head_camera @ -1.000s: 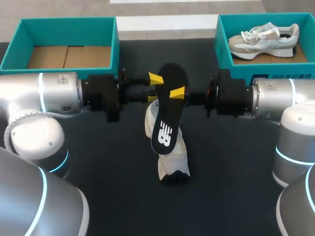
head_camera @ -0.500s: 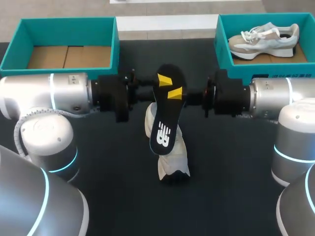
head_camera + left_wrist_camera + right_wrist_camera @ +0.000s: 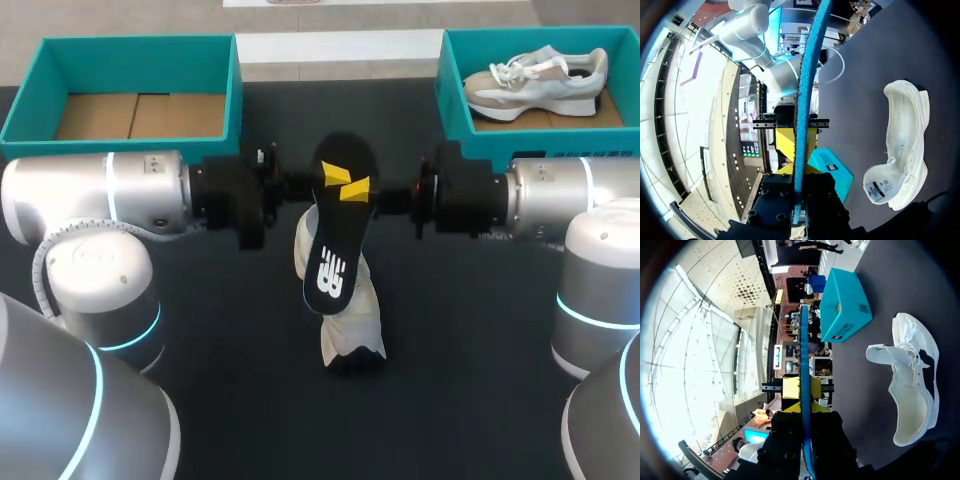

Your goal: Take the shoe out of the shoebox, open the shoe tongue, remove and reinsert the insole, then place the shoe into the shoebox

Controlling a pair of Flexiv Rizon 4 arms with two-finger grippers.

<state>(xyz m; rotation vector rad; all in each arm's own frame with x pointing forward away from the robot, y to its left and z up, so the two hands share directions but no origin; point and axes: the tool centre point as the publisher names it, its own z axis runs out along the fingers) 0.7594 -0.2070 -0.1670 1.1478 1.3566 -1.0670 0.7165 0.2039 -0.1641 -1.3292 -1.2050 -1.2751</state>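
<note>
Black insole (image 3: pixel 335 240) is hanging tilted just above the white shoe (image 3: pixel 355 322), which is lying mid-counter (image 3: pixel 240 335). Left end effector (image 3: pixel 333 175) and right end effector (image 3: pixel 358 188) are both clamping the insole's far end. Second shoe (image 3: pixel 545 80) is sitting in the far-right shoebox (image 3: pixel 450 100).

Matt black on the insole (image 3: pixel 335 225) face, grainy blue foam at its edge. Soft white cloth and mesh on the shoe (image 3: pixel 355 325). Dull dark surface (image 3: pixel 260 380); smooth teal card shoebox (image 3: pixel 140 65), bare brown cardboard inside.
</note>
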